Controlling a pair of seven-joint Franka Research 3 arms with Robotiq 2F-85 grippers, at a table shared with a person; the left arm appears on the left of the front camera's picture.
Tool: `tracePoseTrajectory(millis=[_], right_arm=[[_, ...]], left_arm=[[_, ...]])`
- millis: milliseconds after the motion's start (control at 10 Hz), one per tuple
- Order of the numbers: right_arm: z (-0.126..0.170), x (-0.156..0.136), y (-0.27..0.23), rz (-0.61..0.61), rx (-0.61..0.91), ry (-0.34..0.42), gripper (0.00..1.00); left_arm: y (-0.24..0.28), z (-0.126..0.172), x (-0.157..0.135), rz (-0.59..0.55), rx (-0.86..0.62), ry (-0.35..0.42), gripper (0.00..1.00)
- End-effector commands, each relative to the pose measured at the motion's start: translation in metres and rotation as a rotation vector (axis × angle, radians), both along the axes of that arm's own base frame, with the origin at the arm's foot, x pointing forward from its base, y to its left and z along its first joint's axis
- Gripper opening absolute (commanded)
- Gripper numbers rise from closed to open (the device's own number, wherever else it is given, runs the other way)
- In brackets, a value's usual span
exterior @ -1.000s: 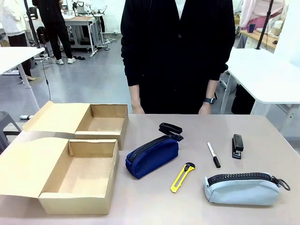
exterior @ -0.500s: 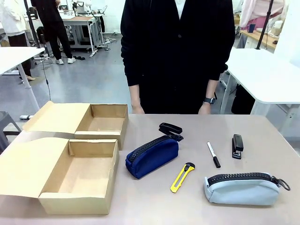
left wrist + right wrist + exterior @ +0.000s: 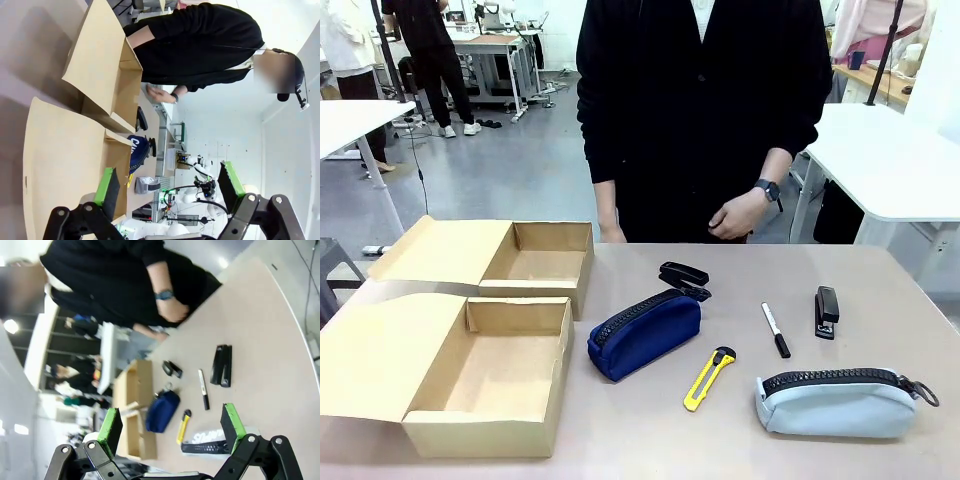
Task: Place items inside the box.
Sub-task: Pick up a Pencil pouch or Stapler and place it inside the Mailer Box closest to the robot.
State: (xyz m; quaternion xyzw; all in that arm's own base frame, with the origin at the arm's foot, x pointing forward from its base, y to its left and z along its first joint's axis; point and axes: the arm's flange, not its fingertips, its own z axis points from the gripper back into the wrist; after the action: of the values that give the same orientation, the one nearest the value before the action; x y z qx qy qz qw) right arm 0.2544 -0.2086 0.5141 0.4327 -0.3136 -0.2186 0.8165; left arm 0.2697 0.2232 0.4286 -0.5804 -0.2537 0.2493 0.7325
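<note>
plainly, left gripper and right gripper both hang open and empty, while the navy blue zip pouch, probably soft and light, lies just beside the nearer cardboard box, likely best pinched across its middle.

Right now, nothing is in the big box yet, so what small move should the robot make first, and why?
Probably bring the right claw down over the grey zip pouch. The claw is open and empty, the pouch lies loose on the robot's right side nearest its edge, and the larger box stands open and empty.
</note>
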Motion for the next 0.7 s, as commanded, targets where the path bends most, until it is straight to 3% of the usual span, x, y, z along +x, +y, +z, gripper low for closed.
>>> tracePoseTrajectory(millis=[0, 200, 300, 500, 600], right_arm=[[-0.006, 0.032, 0.063, 0.098, -0.182, 0.132, 1.0], [-0.021, 0.068, 0.12, 0.216, -0.35, 0.22, 1.0], [-0.02, 0.07, 0.123, 0.29, -0.333, 0.189, 1.0], [-0.004, 0.044, 0.039, 0.24, -0.008, 0.114, 1.0], [-0.008, 0.009, -0.01, 0.239, 0.127, 0.082, 1.0]], left_arm=[[0.002, 0.0, -0.001, -0.008, 0.005, -0.025, 1.0], [0.002, 0.0, -0.001, -0.008, 0.005, -0.025, 1.0], [0.002, 0.0, -0.001, -0.008, 0.005, -0.025, 1.0], [0.002, 0.0, -0.001, -0.008, 0.005, -0.025, 1.0], [0.002, 0.0, -0.001, -0.008, 0.005, -0.025, 1.0]])
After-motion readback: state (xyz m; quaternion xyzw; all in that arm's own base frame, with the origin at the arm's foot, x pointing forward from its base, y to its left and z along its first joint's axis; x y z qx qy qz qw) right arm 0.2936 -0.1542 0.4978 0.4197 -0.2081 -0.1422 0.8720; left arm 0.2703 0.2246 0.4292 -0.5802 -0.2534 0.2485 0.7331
